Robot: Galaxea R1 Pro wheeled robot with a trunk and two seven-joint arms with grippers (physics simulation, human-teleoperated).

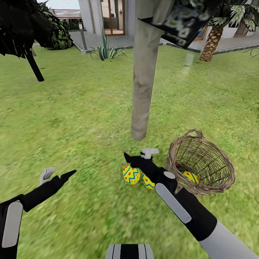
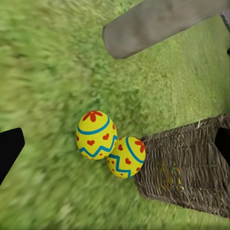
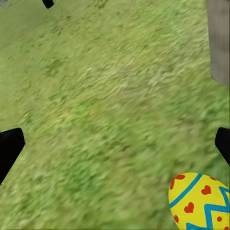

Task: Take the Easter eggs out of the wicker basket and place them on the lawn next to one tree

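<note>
Eggs [image 1: 131,175] on lawn [image 1: 82,118] just below right fingers [image 1: 135,157], spread empty, left fingers [image 1: 57,174] likewise, basket [image 1: 201,163] beside

You have open lawn [image 1: 72,118] on your left; ahead, the trunk [image 1: 144,90] and basket [image 1: 201,163] hem in two eggs [image 1: 131,175].

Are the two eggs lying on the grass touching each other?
Not touching. The head view shows the first egg just apart from the second egg, with a little grass between them.
</note>
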